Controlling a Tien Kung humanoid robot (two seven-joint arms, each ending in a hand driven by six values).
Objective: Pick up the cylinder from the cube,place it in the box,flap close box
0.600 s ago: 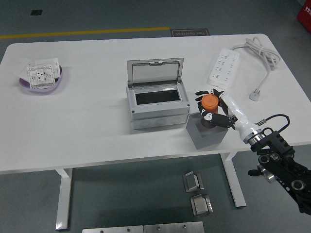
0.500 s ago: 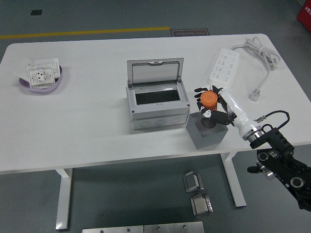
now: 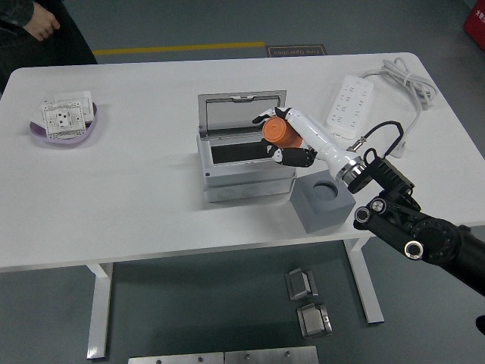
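White table bears box, cube (grey), power strip.

Right hand gripping orange cylinder, tilted, over the open grey plastic box, lid up. Dark grey cube with round empty socket sits just right of box on white surface. White power strip far right, purple bowl with white socket plate far left. Person's hand at top left corner.
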